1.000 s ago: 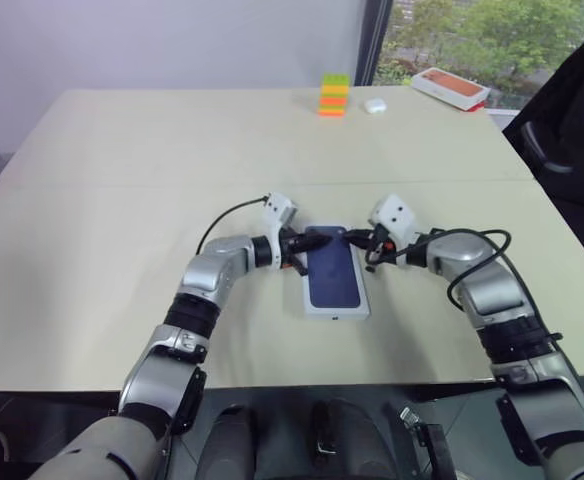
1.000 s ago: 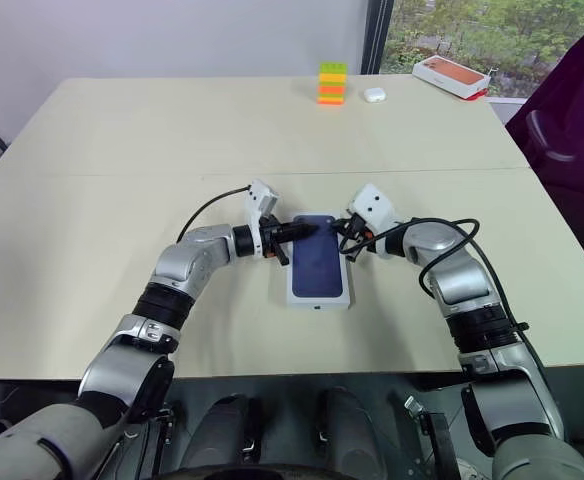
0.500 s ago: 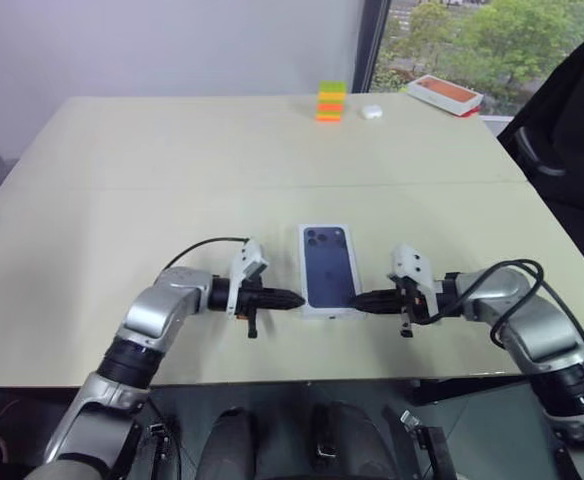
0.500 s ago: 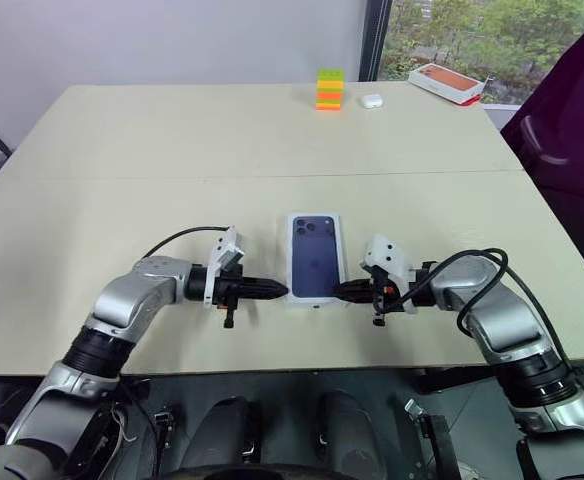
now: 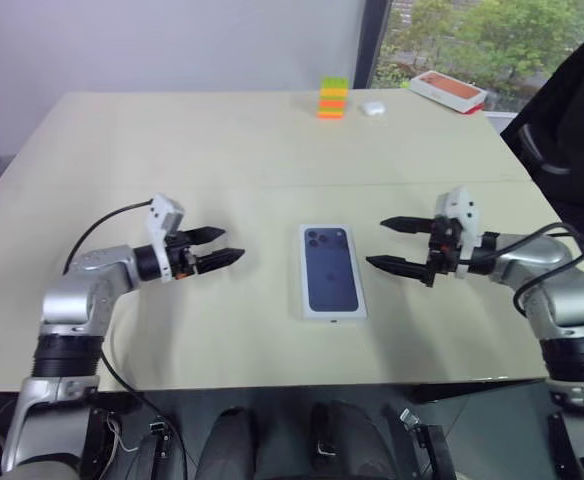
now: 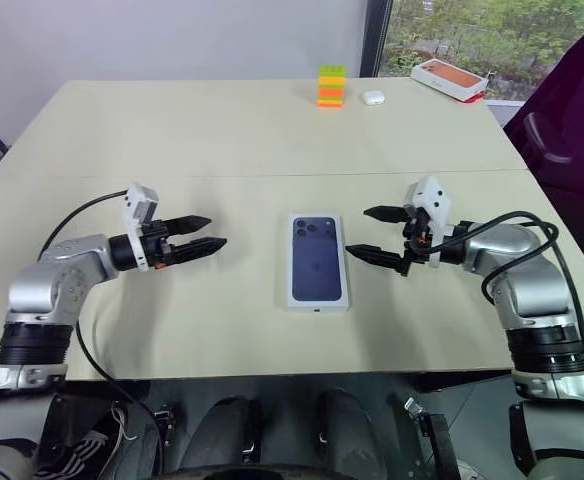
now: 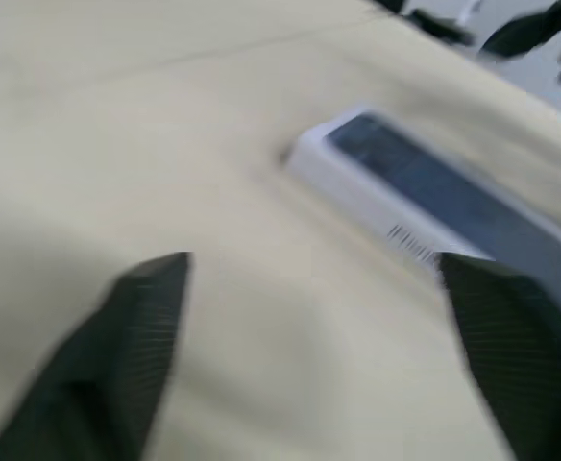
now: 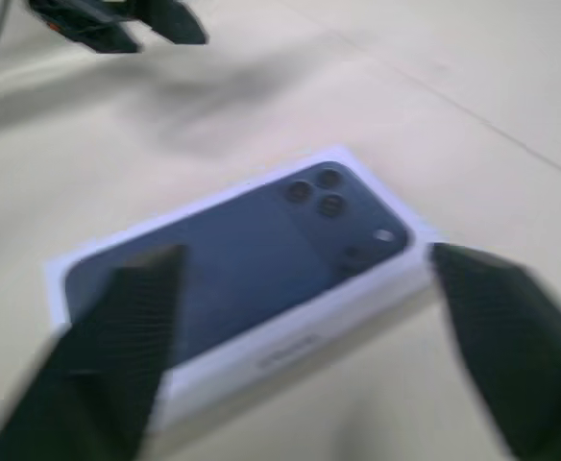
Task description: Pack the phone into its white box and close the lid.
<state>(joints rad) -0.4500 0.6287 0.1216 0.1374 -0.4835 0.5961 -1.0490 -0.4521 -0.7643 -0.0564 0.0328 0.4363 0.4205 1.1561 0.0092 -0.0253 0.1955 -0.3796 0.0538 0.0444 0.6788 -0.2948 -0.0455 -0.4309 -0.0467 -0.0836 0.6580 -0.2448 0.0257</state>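
The lid [image 5: 331,270], white with a dark phone picture on top, sits closed on the white box [image 8: 290,351] in the middle of the table. The phone itself is hidden. My left gripper [image 5: 230,243] hovers to the left of the box, open, holding nothing and pointing toward it. To the right of the box my right gripper [image 5: 376,242] is also open and bare, its fingers aimed at the box's right side. Neither gripper touches the box. The left wrist view catches nearly the whole box [image 7: 377,206] beyond its own spread fingers [image 7: 146,327].
At the table's far edge stand a stack of coloured blocks [image 5: 333,97], a small white case [image 5: 374,107] and an orange-topped box [image 5: 449,90]. A dark chair [image 5: 572,130] is beside the table on the right. The table's front edge [image 5: 272,385] runs just below the box.
Both grippers, shut against the lid's sides before, have drawn outward away from the box and opened. The left one moved farther. The box stays put.
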